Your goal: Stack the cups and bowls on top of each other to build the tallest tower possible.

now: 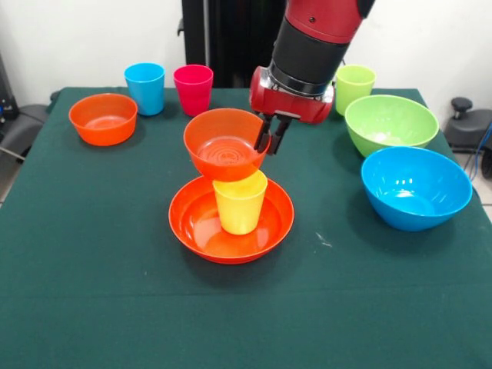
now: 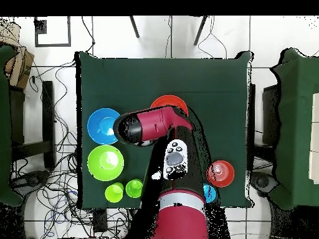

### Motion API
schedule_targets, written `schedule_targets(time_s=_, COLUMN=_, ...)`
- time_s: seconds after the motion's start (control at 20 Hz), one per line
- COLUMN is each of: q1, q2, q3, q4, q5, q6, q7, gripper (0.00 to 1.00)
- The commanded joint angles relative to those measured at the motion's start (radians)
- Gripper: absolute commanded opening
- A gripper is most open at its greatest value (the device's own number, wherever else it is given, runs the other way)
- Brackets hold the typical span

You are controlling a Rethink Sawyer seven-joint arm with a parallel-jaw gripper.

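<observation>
A wide orange bowl (image 1: 201,231) sits mid-table, its rim partly visible in the overhead view (image 2: 167,99). A yellow cup (image 1: 240,206) stands upright in it. A small orange bowl (image 1: 223,146) hangs above and behind the cup's mouth, leaning slightly towards the left of the picture. My gripper (image 1: 271,138) is shut on this bowl's right rim, one finger inside and one outside. In the overhead view the arm (image 2: 156,123) hides the gripper and the stack. A second small orange bowl (image 1: 103,118) sits at the far left. A sky blue cup (image 1: 145,88) and a pink cup (image 1: 193,89) stand behind it.
A light green cup (image 1: 354,86), a lime green bowl (image 1: 390,123) and a blue bowl (image 1: 416,187) stand on the right side. The overhead view shows two green cups (image 2: 114,192) beside the lime bowl (image 2: 105,162). Dark green cloth (image 1: 92,292) covers the table.
</observation>
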Motion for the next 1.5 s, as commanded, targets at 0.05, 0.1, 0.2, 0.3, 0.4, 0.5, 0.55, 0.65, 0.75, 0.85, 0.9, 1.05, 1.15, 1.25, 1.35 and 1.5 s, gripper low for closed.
schedule_targets(time_s=0.05, q1=0.018, q2=0.028, q3=0.036, q4=-0.081, q5=0.032, q6=-0.064, q7=0.144, gripper=0.00)
schedule_targets(time_s=0.1, q1=0.017, q2=0.029, q3=0.036, q4=-0.082, q5=0.035, q6=-0.064, q7=0.140, gripper=0.00)
schedule_targets(time_s=0.2, q1=0.020, q2=0.031, q3=0.032, q4=-0.076, q5=0.041, q6=-0.073, q7=0.140, gripper=0.00)
schedule_targets(time_s=0.3, q1=0.021, q2=0.035, q3=0.031, q4=-0.074, q5=0.048, q6=-0.081, q7=0.139, gripper=0.00)
schedule_targets(time_s=0.4, q1=0.024, q2=0.041, q3=0.030, q4=-0.081, q5=0.053, q6=-0.081, q7=0.139, gripper=0.00)
schedule_targets(time_s=0.5, q1=0.026, q2=0.041, q3=0.026, q4=-0.079, q5=0.056, q6=-0.083, q7=0.140, gripper=0.00)
schedule_targets(time_s=0.55, q1=0.027, q2=0.040, q3=0.023, q4=-0.074, q5=0.058, q6=-0.087, q7=0.142, gripper=0.00)
schedule_targets(time_s=0.65, q1=0.028, q2=0.038, q3=0.020, q4=-0.065, q5=0.060, q6=-0.095, q7=0.143, gripper=0.00)
schedule_targets(time_s=0.75, q1=0.027, q2=0.039, q3=0.019, q4=-0.063, q5=0.063, q6=-0.098, q7=0.140, gripper=0.00)
schedule_targets(time_s=0.85, q1=0.030, q2=0.040, q3=0.016, q4=-0.063, q5=0.067, q6=-0.100, q7=0.142, gripper=0.00)
schedule_targets(time_s=0.9, q1=0.033, q2=0.039, q3=0.013, q4=-0.063, q5=0.068, q6=-0.099, q7=0.144, gripper=0.00)
schedule_targets(time_s=1.05, q1=0.039, q2=0.037, q3=0.008, q4=-0.061, q5=0.076, q6=-0.095, q7=0.148, gripper=0.00)
schedule_targets(time_s=1.15, q1=0.041, q2=0.038, q3=0.006, q4=-0.060, q5=0.080, q6=-0.096, q7=0.148, gripper=0.00)
schedule_targets(time_s=1.25, q1=0.043, q2=0.041, q3=0.001, q4=-0.059, q5=0.083, q6=-0.103, q7=0.150, gripper=0.00)
schedule_targets(time_s=1.35, q1=0.047, q2=0.047, q3=-0.004, q4=-0.059, q5=0.086, q6=-0.112, q7=0.155, gripper=0.00)
schedule_targets(time_s=1.5, q1=0.056, q2=0.054, q3=-0.012, q4=-0.060, q5=0.093, q6=-0.122, q7=0.167, gripper=0.00)
